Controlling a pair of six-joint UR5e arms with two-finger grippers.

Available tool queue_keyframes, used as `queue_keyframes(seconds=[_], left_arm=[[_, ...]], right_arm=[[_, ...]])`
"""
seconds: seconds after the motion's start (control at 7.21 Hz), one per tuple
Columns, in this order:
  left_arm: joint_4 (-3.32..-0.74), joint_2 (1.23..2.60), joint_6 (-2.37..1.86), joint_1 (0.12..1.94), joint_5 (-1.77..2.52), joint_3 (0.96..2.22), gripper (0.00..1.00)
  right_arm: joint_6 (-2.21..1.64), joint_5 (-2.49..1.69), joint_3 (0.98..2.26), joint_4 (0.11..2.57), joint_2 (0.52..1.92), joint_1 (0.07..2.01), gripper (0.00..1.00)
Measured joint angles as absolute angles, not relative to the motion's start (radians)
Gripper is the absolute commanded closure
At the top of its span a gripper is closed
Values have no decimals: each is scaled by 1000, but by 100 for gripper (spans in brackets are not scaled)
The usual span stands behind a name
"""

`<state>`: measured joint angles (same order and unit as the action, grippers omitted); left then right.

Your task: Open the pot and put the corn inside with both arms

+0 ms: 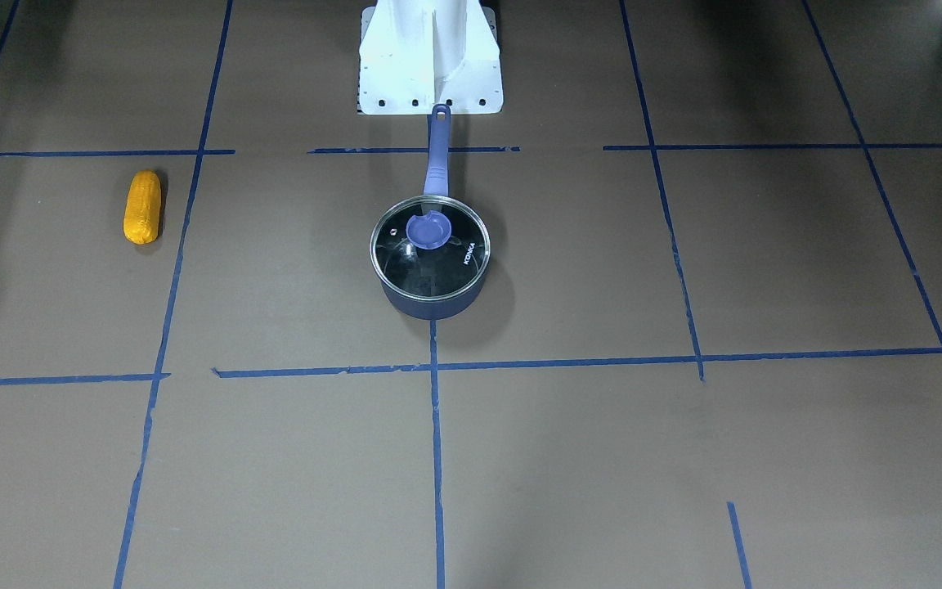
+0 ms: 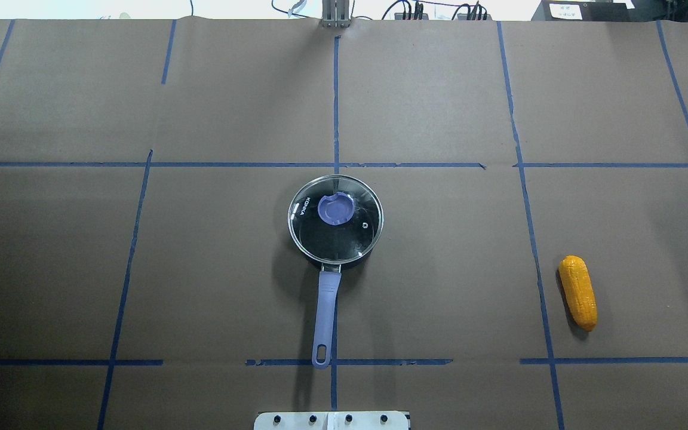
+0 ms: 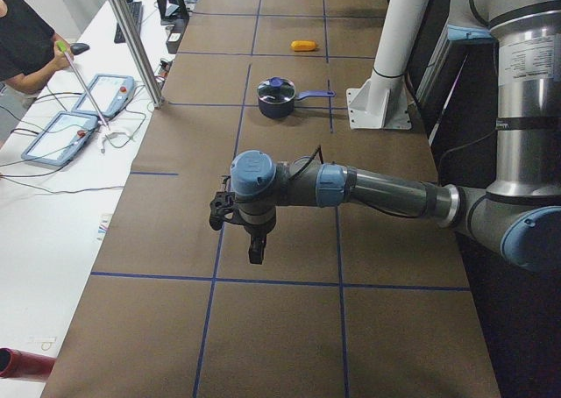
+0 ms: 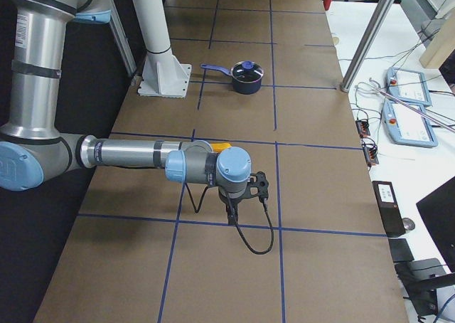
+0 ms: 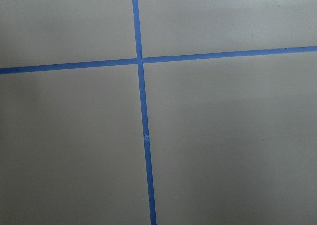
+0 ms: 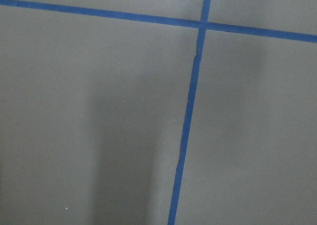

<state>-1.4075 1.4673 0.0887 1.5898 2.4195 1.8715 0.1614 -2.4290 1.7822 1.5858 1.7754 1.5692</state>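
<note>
Overhead and front views give one pot point(image 2: 335, 222) mid-tabletop point(image 2: 200, 269), its one glass lid point(image 2: 344, 236) on and handle point(image 2: 324, 310) toward the white base block point(image 1: 430, 82), plus one corn point(image 2: 579, 292) lying well apart on the robot's right. Only the side views catch the two arms, with the left gripper point(image 3: 255, 251) and right gripper point(image 4: 231, 209) hanging over bare tabletop well away from the pot; can't tell if either set of fingers is open or closed. Both wrist cams show just crossing blue tape lines point(image 5: 143, 136).

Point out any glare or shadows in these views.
Overhead exterior: pale reflections streak the lid. Front-facing: the same glare, and the corn throws a small shadow. Right wrist: a broad soft shadow darkens the table. Left wrist: evenly lit.
</note>
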Motion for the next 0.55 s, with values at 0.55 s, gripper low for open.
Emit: queue_keyframes(seconds=[0.55], left_arm=[[-1414, 1541, -266, 1311, 2415, 2083, 0]], right_arm=[[154, -2427, 1778, 1531, 1784, 1568, 0]])
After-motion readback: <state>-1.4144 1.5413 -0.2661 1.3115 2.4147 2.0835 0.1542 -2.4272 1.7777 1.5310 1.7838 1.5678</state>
